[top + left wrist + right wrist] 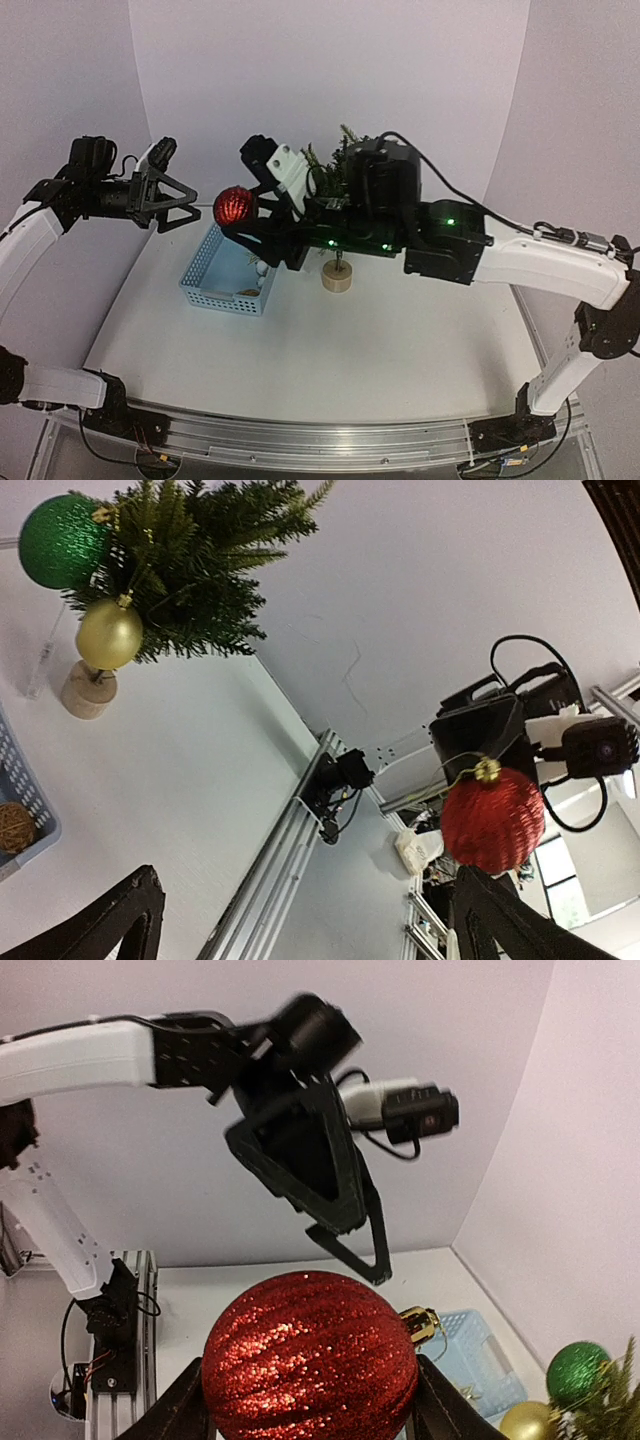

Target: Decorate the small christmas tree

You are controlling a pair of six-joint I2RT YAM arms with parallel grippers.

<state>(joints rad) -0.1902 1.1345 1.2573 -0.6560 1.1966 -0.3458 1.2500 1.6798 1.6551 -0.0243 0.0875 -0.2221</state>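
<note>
No legible text, labels or numbers anywhere.

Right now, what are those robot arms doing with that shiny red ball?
They are decorating the small christmas tree. The right gripper holds a glittery red ball between its fingers, up in the air above the table. The left gripper is wide open and empty, a little way off from the ball. The tree already wears a green ball and a gold ball. A blue basket sits beside the tree.
</note>
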